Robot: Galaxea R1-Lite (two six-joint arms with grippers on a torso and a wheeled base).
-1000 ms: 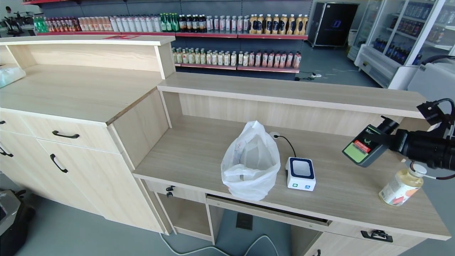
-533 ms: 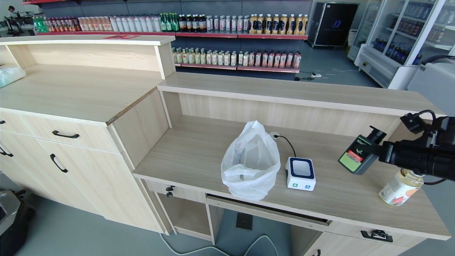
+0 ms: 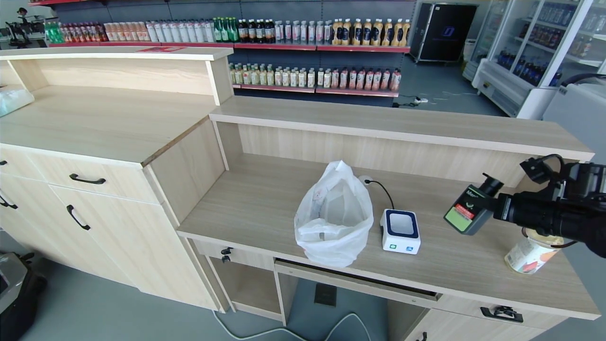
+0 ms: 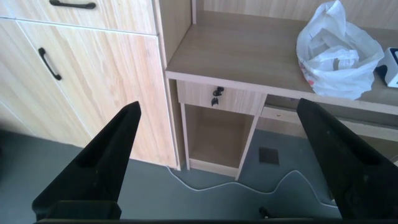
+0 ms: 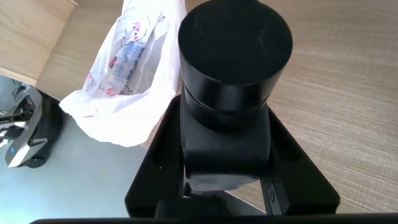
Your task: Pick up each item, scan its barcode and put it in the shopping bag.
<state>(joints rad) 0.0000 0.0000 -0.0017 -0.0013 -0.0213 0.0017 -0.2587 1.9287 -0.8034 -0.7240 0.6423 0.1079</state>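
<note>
My right gripper (image 3: 497, 208) is shut on a dark bottle (image 3: 466, 214) with a black cap and a green and red label. It holds the bottle tilted in the air, to the right of the white barcode scanner (image 3: 400, 231) and above the counter. In the right wrist view the bottle's cap (image 5: 235, 43) faces the camera, with the white shopping bag (image 5: 134, 68) beyond it. The bag (image 3: 334, 222) stands open just left of the scanner, with nothing inside. My left gripper (image 4: 217, 186) hangs open over the floor, higher than the counter top.
A juice bottle (image 3: 531, 253) with a pale label stands on the counter (image 3: 265, 203) at the far right, partly behind my right arm. The scanner's cable (image 3: 381, 189) runs to the back wall. A raised ledge (image 3: 378, 121) borders the back. Cabinets (image 4: 93, 74) stand to the left.
My right arm has carried the dark bottle down and to the left, closer to the scanner. Bag, scanner and juice bottle have stayed put.
</note>
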